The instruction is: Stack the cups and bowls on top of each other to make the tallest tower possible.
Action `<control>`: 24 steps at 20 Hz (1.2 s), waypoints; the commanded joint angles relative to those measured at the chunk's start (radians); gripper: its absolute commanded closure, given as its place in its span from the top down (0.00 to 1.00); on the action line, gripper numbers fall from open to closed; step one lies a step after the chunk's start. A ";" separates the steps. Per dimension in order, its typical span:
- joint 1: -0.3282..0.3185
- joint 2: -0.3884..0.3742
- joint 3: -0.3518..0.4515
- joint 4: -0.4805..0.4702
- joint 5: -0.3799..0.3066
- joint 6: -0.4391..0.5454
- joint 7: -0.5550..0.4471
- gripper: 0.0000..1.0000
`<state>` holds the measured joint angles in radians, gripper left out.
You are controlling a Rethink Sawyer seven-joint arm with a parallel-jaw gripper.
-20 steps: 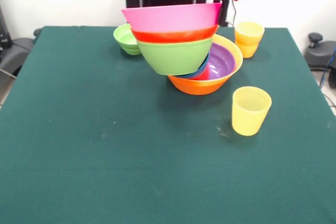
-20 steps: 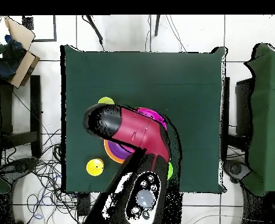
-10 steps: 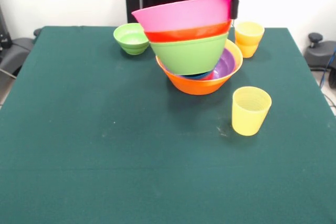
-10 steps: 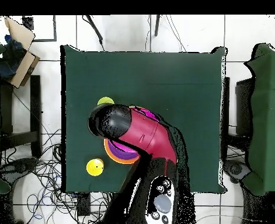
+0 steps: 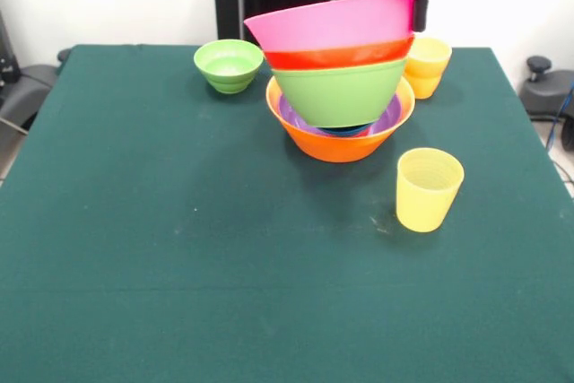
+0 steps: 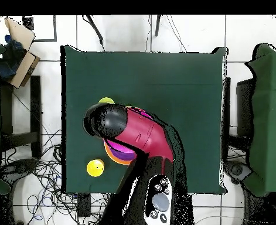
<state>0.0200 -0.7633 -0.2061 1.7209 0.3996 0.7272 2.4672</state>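
My gripper (image 5: pixel 419 13) is shut on the right rim of the large pink bowl (image 5: pixel 332 22). Nested under it are the red-orange bowl (image 5: pixel 339 56) and the medium green bowl (image 5: pixel 339 94). This lifted stack tilts down to the left, above the large orange bowl (image 5: pixel 336 145), which holds the purple bowl (image 5: pixel 390 117) and the blue bowl (image 5: pixel 345 129). I cannot tell whether the stack touches them. The small green bowl (image 5: pixel 229 65) stands to the left. One yellow cup (image 5: pixel 429 188) stands in front, another (image 5: pixel 427 65) behind. The red-orange cup is hidden.
In the overhead view the red arm (image 6: pixel 134 132) covers the bowls; only parts of the pink, purple and orange bowls (image 6: pixel 112 156) and both yellow cups (image 6: pixel 95 169) (image 6: pixel 106 101) show. The green table (image 5: pixel 179 266) has black stands behind it.
The held three-bowl stack has moved right in the front view and risen slightly over the orange bowl. The small green bowl is now fully uncovered.
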 commanded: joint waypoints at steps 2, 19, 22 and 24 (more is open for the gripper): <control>0.040 0.138 0.017 0.044 -0.109 0.108 0.102 0.00; 0.014 0.094 0.043 0.174 -0.092 0.060 0.000 0.00; 0.031 0.056 0.042 0.201 -0.081 0.066 0.015 0.00; 0.034 0.038 0.044 0.217 -0.076 0.064 0.014 0.00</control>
<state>0.0328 -0.7642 -0.2639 1.7510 0.3744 0.7272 2.4672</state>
